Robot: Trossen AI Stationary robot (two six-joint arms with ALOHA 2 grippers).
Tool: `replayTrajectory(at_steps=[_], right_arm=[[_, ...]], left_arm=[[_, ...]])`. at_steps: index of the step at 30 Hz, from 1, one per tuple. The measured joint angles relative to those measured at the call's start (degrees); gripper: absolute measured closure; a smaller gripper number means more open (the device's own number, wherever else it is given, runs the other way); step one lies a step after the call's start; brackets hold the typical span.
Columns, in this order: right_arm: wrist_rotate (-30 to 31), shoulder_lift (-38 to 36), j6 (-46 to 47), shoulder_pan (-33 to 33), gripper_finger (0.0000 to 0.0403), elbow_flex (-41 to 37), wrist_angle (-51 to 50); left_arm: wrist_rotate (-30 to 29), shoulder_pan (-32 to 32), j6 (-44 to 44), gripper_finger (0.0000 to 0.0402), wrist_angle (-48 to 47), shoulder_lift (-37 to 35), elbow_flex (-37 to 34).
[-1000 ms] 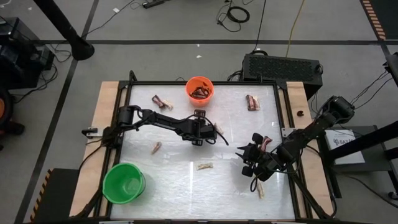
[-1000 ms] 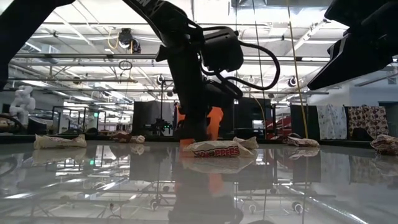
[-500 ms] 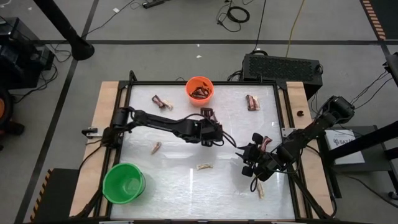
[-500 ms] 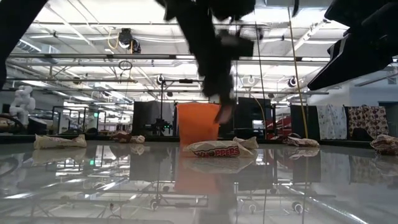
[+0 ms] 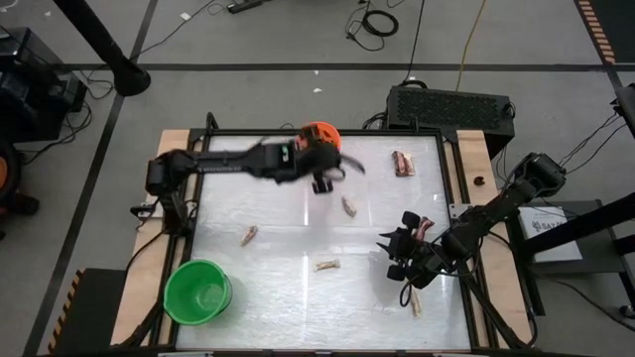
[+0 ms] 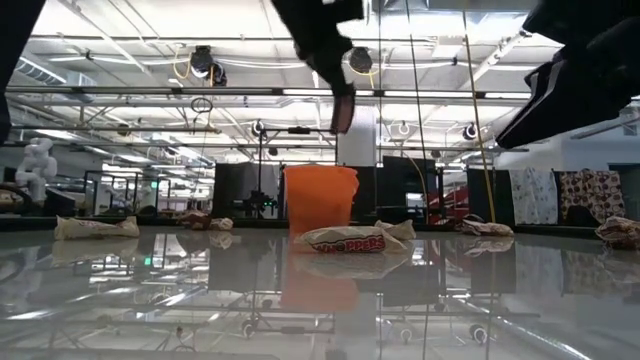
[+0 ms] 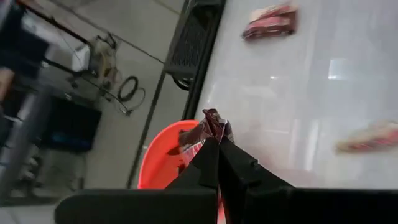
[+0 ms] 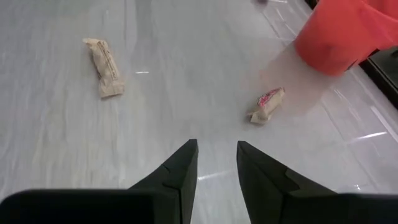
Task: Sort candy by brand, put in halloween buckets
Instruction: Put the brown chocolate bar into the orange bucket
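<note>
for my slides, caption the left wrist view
Left tool pinching a dark red candy above the orange bucket.

Looks like a big robotics lab or industrial workshop: exposed ceiling trusses with strip lights, bare concrete floor marked with tape lines, loose cables everywhere, equipment racks in the back.

Glossy white table; smooth orange plastic bucket.
</note>
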Motion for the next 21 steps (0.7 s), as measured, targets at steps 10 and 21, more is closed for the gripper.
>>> replayTrajectory(at_steps=[10,21], right_arm=[[8.71,0.01,-4.45,-0.02,0.0298,-0.04,-0.67],[14.87,-2.84,-7.41,-3.07,0.0298,-0.04,-0.89]], left_arm=[[16.13,12.96,-2.75,0.0401,5.32,1.34,-3.8],[19.11,17.44,-2.96,0.0401,13.62,0.59,-14.56]])
